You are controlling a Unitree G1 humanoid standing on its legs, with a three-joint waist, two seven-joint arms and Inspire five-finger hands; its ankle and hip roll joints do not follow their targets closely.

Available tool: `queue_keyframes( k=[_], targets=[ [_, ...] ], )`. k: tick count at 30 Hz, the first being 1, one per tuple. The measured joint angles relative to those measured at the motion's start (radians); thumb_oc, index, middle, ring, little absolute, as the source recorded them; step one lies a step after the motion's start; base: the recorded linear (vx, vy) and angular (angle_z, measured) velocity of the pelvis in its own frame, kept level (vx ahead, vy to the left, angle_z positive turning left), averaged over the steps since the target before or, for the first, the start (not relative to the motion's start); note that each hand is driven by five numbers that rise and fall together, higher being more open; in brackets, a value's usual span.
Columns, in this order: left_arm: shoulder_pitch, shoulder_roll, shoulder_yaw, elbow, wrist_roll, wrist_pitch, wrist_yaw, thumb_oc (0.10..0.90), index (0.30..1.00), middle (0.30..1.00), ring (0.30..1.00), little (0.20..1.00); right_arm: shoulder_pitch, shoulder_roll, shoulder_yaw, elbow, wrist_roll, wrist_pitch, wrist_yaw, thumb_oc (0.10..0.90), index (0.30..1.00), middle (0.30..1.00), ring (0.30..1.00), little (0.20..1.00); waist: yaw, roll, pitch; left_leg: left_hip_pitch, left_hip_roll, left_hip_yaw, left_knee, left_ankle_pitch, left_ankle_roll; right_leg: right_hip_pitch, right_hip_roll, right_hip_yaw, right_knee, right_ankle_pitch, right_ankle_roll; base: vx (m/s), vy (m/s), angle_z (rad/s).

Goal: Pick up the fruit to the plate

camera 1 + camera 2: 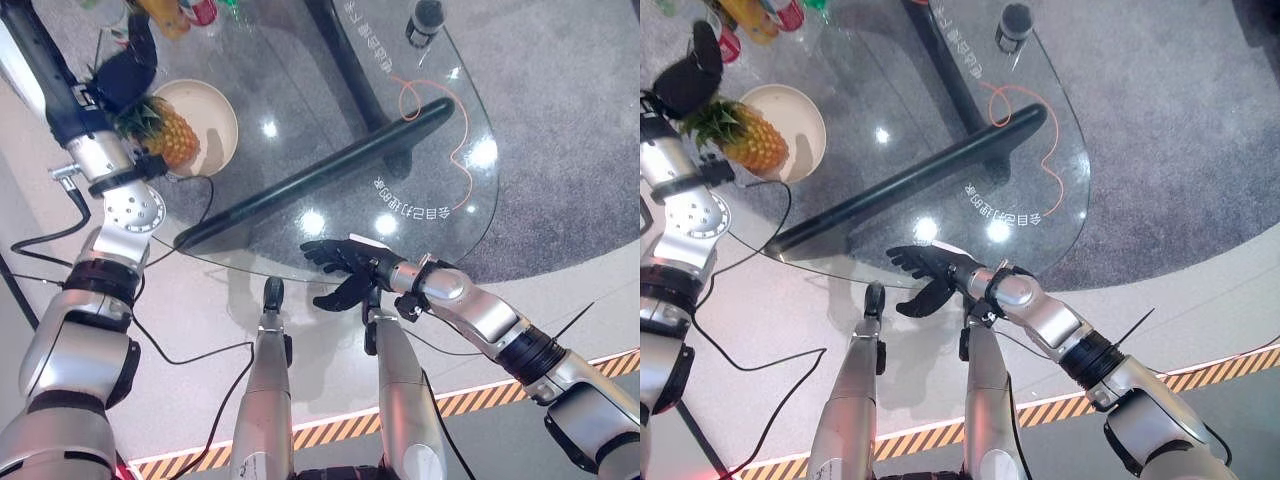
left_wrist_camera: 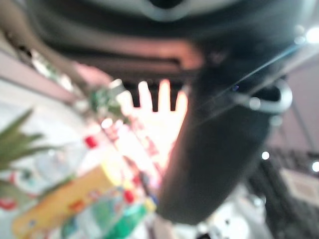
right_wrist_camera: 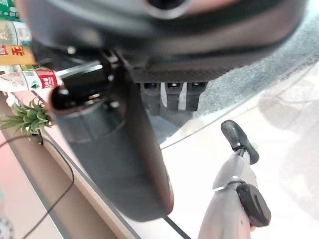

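Pineapple (image 1: 758, 143): lay at about 10 o'clock on the glass table (image 1: 330, 110), body over the near rim of the plate, leafy crown pointing toward 9 o'clock; whether it rested fully on the plate or half on the glass could not be told
Plate (image 1: 218, 112): pale and round, at 10 o'clock on the table, far half bare
Left hand (image 1: 128, 72): just beyond the pineapple crown toward 11 o'clock, dark and raised; clear of the fruit, fingers open and released
Right hand (image 1: 930, 268): at the near table edge, around 6 o'clock, fingers spread and relaxed, grasping nothing, well apart from fruit and plate
Bottles (image 1: 752, 18): clustered at 11 o'clock past the plate, near the left hand
Orange cable (image 1: 440, 130): looped on the glass toward 2 o'clock, clear of the work
Risk 1: fruit probably sat off-centre; it could roll off the rim onto smooth glass
Risk 2: a left-arm swing could knock the bottles, given how close they stood
Risk 3: a nudge on the crown could tip the plate or push it toward the near edge
Progress: fruit set down on the plate, left hand off it, seating unconfirmed
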Motion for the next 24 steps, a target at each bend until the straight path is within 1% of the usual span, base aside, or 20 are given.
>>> queue_keyframes(
  k=[2, 4, 5, 6, 9, 11, 14, 17, 18, 21, 22, 24],
  targets=[
    [0.078, -0.001, 0.038, -0.026, -0.008, -0.012, -0.033, 0.800, 0.900, 0.900, 0.900, 0.900, 0.039, 0.001, -0.004, 0.000, -0.006, 0.000, 0.007, 0.800, 0.900, 0.900, 0.900, 0.900, 0.000, 0.001, 0.000, 0.048, 0.001, 0.001, -0.031, 0.004, 0.001, 0.040, -0.002, -0.001, -0.016, -0.003, 0.000, -0.04, -0.086, -0.01],
    [0.166, -0.003, 0.071, -0.056, -0.038, -0.039, -0.070, 0.800, 0.900, 0.900, 0.900, 0.900, 0.100, 0.000, -0.025, 0.000, -0.018, 0.000, 0.024, 0.800, 0.900, 0.900, 0.900, 0.900, 0.006, 0.006, 0.000, 0.107, 0.003, 0.001, -0.064, 0.008, 0.005, 0.095, -0.003, -0.003, -0.044, -0.004, 0.000, -0.04, -0.102, -0.02],
    [0.213, -0.017, 0.104, -0.086, -0.050, -0.045, -0.090, 0.800, 0.900, 0.900, 0.900, 0.900, 0.143, 0.003, -0.051, 0.001, -0.022, -0.004, 0.033, 0.800, 0.900, 0.900, 0.900, 0.900, 0.014, 0.010, 0.001, 0.144, 0.006, 0.001, -0.087, 0.012, 0.007, 0.129, -0.003, -0.005, -0.063, -0.003, -0.001, -0.05, -0.121, -0.02],
    [0.249, -0.033, 0.118, -0.097, -0.074, -0.067, -0.100, 0.800, 0.900, 0.900, 0.900, 0.900, 0.177, -0.001, -0.060, 0.001, -0.037, -0.008, 0.040, 0.800, 0.900, 0.900, 0.900, 0.900, 0.021, 0.015, 0.000, 0.180, 0.008, 0.001, -0.110, 0.015, 0.008, 0.162, -0.003, -0.007, -0.080, -0.002, -0.001, -0.05, -0.122, 0.00],
    [0.332, -0.086, 0.189, -0.144, -0.149, -0.088, -0.143, 0.800, 0.900, 0.900, 0.900, 0.900, 0.251, -0.007, -0.083, 0.005, -0.049, -0.024, 0.062, 0.800, 0.900, 0.900, 0.900, 0.900, 0.034, 0.031, 0.000, 0.274, 0.017, 0.001, -0.170, 0.025, 0.014, 0.253, -0.003, -0.018, -0.125, -0.002, 0.000, -0.03, -0.147, 0.03],
    [0.367, -0.122, 0.226, -0.165, -0.193, -0.092, -0.177, 0.800, 0.900, 0.900, 0.900, 0.900, 0.294, -0.008, -0.108, 0.005, -0.050, -0.041, 0.070, 0.800, 0.900, 0.900, 0.900, 0.900, 0.038, 0.048, -0.002, 0.322, 0.025, -0.004, -0.205, 0.033, 0.014, 0.306, -0.002, -0.035, -0.156, -0.001, 0.000, -0.01, -0.140, 0.10],
    [0.411, -0.163, 0.262, -0.206, -0.246, -0.087, -0.244, 0.800, 0.900, 0.900, 0.900, 0.900, 0.336, -0.007, -0.151, 0.013, -0.057, -0.066, 0.077, 0.800, 0.900, 0.900, 0.900, 0.900, 0.054, 0.068, -0.004, 0.365, 0.030, -0.006, -0.231, 0.038, 0.017, 0.351, -0.001, -0.041, -0.182, -0.001, 0.001, 0.00, -0.122, 0.04],
    [0.493, -0.221, 0.274, -0.273, -0.290, -0.055, -0.324, 0.800, 0.900, 0.900, 0.900, 0.900, 0.388, 0.000, -0.198, 0.045, -0.061, -0.087, 0.078, 0.800, 0.900, 0.900, 0.900, 0.900, 0.054, 0.082, -0.009, 0.424, 0.034, -0.018, -0.264, 0.042, 0.020, 0.428, -0.002, -0.061, -0.229, 0.002, 0.004, 0.04, -0.102, 0.12],
    [0.526, -0.243, 0.276, -0.303, -0.295, -0.038, -0.347, 0.800, 0.900, 0.900, 0.900, 0.900, 0.414, 0.005, -0.215, 0.050, -0.073, -0.094, 0.078, 0.800, 0.900, 0.900, 0.900, 0.900, 0.055, 0.082, -0.010, 0.444, 0.036, -0.019, -0.276, 0.041, 0.021, 0.451, -0.002, -0.063, -0.245, 0.002, 0.004, 0.04, -0.105, 0.09],
    [0.637, -0.327, 0.279, -0.368, -0.326, 0.038, -0.416, 0.800, 0.900, 0.900, 0.900, 0.900, 0.491, 0.025, -0.268, 0.073, -0.110, -0.112, 0.079, 0.800, 0.900, 0.900, 0.900, 0.900, 0.057, 0.093, -0.021, 0.502, 0.038, -0.018, -0.308, 0.040, 0.027, 0.520, -0.002, -0.070, -0.295, 0.012, 0.008, 0.02, -0.088, 0.03],
    [0.664, -0.350, 0.280, -0.369, -0.345, 0.074, -0.446, 0.800, 0.900, 0.900, 0.900, 0.900, 0.512, 0.033, -0.274, 0.095, -0.126, -0.117, 0.080, 0.800, 0.900, 0.900, 0.900, 0.900, 0.055, 0.096, -0.036, 0.506, 0.039, -0.018, -0.310, 0.037, 0.032, 0.532, -0.003, -0.074, -0.310, 0.013, 0.011, 0.03, -0.079, 0.03],
    [0.724, -0.410, 0.281, -0.368, -0.371, 0.129, -0.480, 0.800, 0.900, 0.900, 0.900, 0.900, 0.543, 0.075, -0.308, 0.154, -0.148, -0.121, 0.079, 0.800, 0.900, 0.900, 0.900, 0.900, 0.054, 0.100, -0.064, 0.538, 0.042, -0.018, -0.330, 0.036, 0.034, 0.571, -0.003, -0.080, -0.341, 0.021, 0.009, 0.03, -0.077, 0.05]
  ],
)
